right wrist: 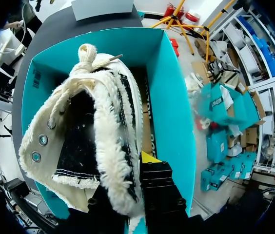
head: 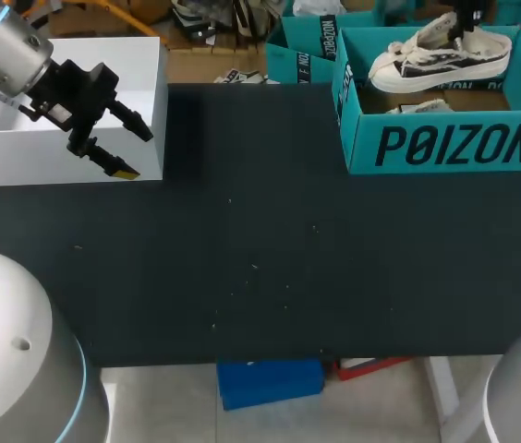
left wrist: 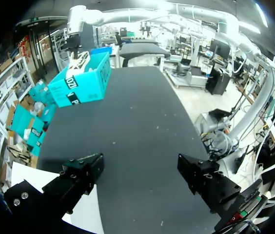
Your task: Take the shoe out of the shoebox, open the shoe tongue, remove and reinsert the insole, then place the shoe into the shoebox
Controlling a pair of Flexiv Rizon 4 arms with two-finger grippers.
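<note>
— Where is the shoe (head: 441,53) sitting right now?

— It isn't sitting. It is hanging over the open shoebox (head: 445,148) at the far right of the desk (head: 260,258), sole down and toe pointing left. It looks lifted about as high as the box's rim.

— What is carrying it?

— The right tool (right wrist: 127,175) is pinching the fleecy collar (right wrist: 123,122) from above. One yellow-tipped finger (right wrist: 149,157) is pressing on the outside. The other seems to be reaching inside the opening, though the lining is hiding its tip. I am guessing the grip is there because the collar is the one edge standing clear of the box walls.

— And the other arm?

— The left tool (head: 136,152) is hovering at the far left, over a white box (head: 145,65), with its fingers spread wide and nothing between them. Its own wrist camera is looking across the bare desk towards the shoebox.

— Why is it standing out there?

— Probably it is simply staying idle while the right tool lowers the shoe back into the shoebox.

— How far along is the job?

— The last step is being done, I think. The tongue and insole have already been handled.
</note>
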